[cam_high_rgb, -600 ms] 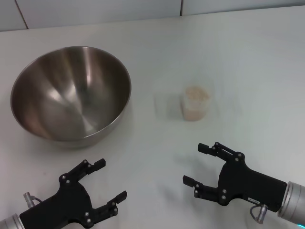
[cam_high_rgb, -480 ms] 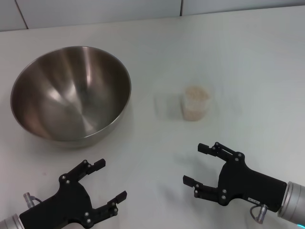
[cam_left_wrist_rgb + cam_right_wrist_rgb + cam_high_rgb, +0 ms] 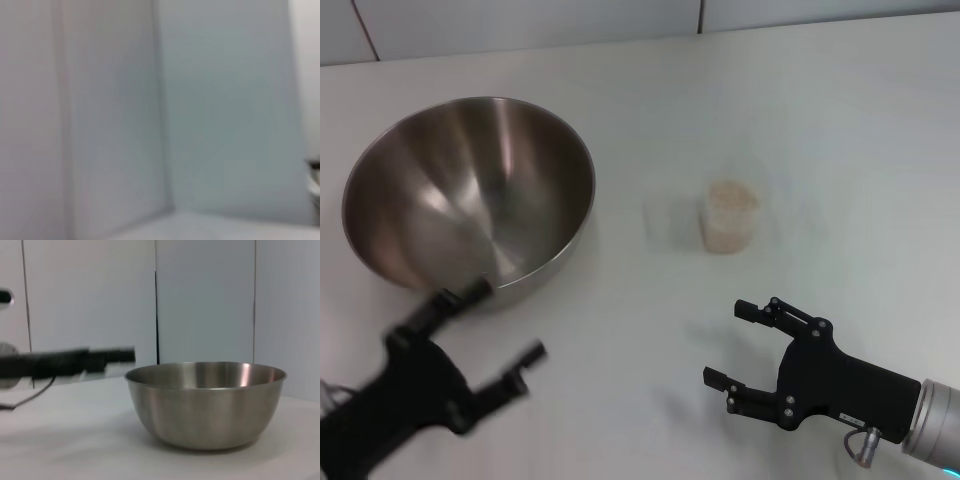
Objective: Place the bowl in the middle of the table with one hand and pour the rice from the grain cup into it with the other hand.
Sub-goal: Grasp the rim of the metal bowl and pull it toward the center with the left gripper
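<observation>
Bowl sits upright toward table's left side; grain cup with rice stands mid-table, well apart; left gripper spread wide just beside bowl's near rim; right gripper released near front edge; no readable writing.

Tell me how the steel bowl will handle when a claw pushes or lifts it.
The bowl looks rigid, thin-walled steel, so probably light for its width. Its base in the right wrist view is narrow and rounded, so it may rock or slide on the smooth table. The shiny rim could slip in a grip.
</observation>
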Robot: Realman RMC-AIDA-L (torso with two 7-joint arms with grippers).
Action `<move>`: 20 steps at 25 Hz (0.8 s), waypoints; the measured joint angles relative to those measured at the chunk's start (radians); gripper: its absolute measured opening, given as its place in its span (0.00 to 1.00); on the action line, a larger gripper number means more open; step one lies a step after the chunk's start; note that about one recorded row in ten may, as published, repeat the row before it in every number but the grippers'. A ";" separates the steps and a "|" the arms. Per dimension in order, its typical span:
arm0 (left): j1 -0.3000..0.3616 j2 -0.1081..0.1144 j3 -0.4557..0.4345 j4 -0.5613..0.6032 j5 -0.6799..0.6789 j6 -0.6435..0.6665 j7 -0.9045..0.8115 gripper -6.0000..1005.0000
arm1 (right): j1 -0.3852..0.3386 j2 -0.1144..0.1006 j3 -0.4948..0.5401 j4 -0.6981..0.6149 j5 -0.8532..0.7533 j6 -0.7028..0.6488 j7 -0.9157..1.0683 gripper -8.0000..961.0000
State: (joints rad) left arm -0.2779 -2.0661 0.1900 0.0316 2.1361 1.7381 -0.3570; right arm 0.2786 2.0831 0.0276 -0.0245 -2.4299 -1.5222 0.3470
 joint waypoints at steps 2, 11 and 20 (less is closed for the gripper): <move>-0.004 0.003 -0.100 0.026 0.000 0.038 -0.075 0.81 | -0.001 0.000 0.000 0.000 0.000 -0.003 0.000 0.87; -0.173 -0.002 -0.337 0.428 0.001 -0.044 -0.744 0.79 | -0.004 0.000 0.000 0.000 0.000 -0.007 0.001 0.87; -0.237 -0.002 0.209 0.821 0.046 -0.385 -1.314 0.77 | -0.001 0.000 0.000 0.002 0.001 -0.009 0.002 0.87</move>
State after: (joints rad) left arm -0.5146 -2.0678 0.3985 0.8525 2.1824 1.3527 -1.6714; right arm 0.2781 2.0831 0.0275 -0.0228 -2.4286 -1.5310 0.3492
